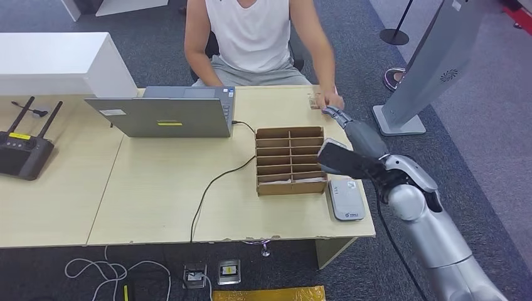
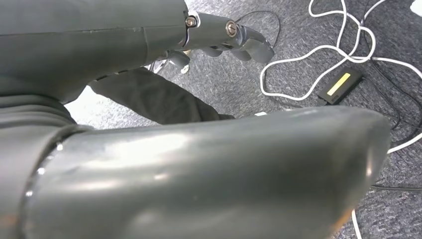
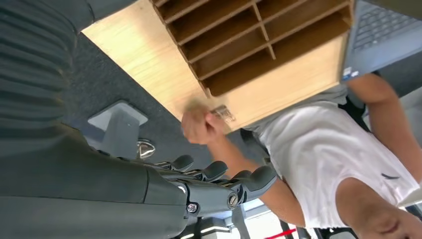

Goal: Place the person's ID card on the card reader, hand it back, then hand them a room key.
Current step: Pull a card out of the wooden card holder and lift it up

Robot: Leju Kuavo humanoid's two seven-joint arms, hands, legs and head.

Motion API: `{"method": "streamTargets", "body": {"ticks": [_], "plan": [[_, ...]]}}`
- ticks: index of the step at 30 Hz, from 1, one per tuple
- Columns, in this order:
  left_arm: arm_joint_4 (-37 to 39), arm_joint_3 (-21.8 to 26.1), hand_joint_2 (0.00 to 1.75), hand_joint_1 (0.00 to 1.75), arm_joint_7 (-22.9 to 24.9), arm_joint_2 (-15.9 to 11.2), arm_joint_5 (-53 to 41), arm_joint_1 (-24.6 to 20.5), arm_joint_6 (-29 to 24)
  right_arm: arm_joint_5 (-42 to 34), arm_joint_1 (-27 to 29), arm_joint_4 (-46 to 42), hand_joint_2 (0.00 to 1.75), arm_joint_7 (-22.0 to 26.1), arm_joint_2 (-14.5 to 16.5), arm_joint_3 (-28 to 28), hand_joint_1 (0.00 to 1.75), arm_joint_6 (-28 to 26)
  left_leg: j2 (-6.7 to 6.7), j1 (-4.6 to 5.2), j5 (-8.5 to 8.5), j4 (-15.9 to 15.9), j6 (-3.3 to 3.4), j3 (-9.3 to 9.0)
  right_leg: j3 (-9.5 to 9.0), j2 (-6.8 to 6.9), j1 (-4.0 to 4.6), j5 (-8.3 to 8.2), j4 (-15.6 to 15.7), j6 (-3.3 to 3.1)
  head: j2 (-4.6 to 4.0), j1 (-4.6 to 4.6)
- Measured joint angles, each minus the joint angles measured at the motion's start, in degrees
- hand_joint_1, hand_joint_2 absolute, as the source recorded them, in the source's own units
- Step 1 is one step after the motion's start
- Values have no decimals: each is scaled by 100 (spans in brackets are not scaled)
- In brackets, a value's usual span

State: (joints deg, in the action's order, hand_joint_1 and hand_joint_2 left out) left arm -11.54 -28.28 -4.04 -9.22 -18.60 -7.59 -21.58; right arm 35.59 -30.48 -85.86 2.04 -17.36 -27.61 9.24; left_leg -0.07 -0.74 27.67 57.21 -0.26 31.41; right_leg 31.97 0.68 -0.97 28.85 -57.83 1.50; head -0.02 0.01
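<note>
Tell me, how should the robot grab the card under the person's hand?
The card lies flat at the desk's far edge, partly under the person's hand. Probably pinch its bare end from the robot's side with the right robot hand, once the person lets go.

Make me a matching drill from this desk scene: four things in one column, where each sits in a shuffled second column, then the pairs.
Things:
1. laptop
2. router
3. card reader
4. cardboard organizer

Places:
A. desk's near right corner
B. middle of the desk, right of the laptop
C. desk's far left
D. in front of the seated person, lid toward the robot

Pairs: 1-D, 2-C, 3-A, 4-B
</note>
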Motion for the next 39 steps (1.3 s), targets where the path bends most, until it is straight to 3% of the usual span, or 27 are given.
{"method": "streamTargets", "body": {"ticks": [8,25,34,39], "plan": [[0,2,0,0,-24,0,9,-42,-36,744,631,-273,175,-84,3,-112,0,-135,0,1,1,0,0,4,4,1,-1,0,0,0,0,-2],[0,21,0,0,-24,1,31,-102,-28,1103,997,-482,175,-260,3,-339,0,114,1,0,1,-1,-1,4,4,-4,0,2,0,-3,0,-1],[0,56,0,0,-24,18,62,-47,-50,2901,1036,-448,175,-903,56,-572,0,-193,0,0,1,-3,-1,7,4,-3,0,2,0,-3,0,-1],[0,79,0,0,-24,38,70,-46,-50,3097,993,-287,175,-929,177,-619,0,-289,0,0,1,-2,-1,7,4,-2,0,2,-1,-3,0,-1]]}}
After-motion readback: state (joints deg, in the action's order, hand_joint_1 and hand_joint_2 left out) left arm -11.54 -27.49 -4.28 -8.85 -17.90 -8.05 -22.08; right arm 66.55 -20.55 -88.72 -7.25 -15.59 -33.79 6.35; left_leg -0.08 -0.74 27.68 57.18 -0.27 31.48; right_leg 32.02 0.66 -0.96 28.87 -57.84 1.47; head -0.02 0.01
